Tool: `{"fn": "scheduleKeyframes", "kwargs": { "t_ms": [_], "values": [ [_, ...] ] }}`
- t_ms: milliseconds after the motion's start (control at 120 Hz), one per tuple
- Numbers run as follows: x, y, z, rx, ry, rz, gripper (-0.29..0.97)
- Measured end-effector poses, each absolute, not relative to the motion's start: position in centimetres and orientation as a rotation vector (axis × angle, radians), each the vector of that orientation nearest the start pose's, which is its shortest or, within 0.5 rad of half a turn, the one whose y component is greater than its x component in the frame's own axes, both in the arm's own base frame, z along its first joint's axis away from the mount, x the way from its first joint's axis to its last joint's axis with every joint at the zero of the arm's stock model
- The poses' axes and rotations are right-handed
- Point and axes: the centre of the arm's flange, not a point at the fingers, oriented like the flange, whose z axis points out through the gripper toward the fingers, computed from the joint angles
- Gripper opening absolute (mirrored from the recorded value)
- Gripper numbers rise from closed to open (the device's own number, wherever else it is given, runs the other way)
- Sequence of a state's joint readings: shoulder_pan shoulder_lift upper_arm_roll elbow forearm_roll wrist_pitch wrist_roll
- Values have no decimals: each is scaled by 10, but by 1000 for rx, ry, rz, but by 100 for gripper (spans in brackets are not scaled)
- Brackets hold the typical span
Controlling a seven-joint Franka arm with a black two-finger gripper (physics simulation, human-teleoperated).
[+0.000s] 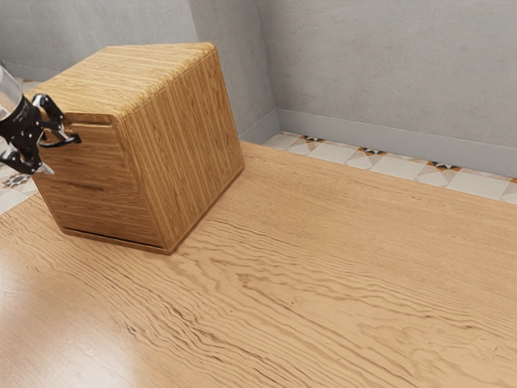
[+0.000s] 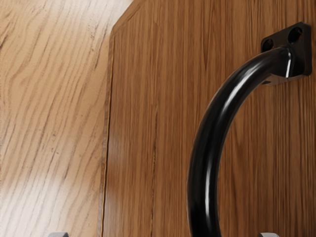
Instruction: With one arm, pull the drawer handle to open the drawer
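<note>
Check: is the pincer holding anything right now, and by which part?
Nothing held. The pincer is open; the drawer handle runs between its fingers, not clamped.

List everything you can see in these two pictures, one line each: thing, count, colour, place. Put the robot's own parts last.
cabinet: one, light brown wood, on the table toward the exterior view's left
drawer handle: one, black, curved, on the cabinet's front
table: one, brown wood grain, under the cabinet
floor tiles: several, pale with dark patterns, beyond the table's far edge
walls: two, grey, meeting behind the cabinet
gripper: one, black, at the drawer handle, fingers open either side of it
</note>
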State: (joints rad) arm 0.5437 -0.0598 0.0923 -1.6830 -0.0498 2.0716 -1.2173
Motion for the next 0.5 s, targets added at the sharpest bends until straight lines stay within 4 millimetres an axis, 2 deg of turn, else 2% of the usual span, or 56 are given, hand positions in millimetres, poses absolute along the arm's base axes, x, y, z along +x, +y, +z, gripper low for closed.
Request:
{"fn": "scheduleKeyframes", "kwargs": {
  "t_ms": [125, 500],
  "values": [
    [457, 341, 655, 1721, 2337, 604, 39],
    [406, 327, 658, 1682, 2359, 600, 35]
  ]
}}
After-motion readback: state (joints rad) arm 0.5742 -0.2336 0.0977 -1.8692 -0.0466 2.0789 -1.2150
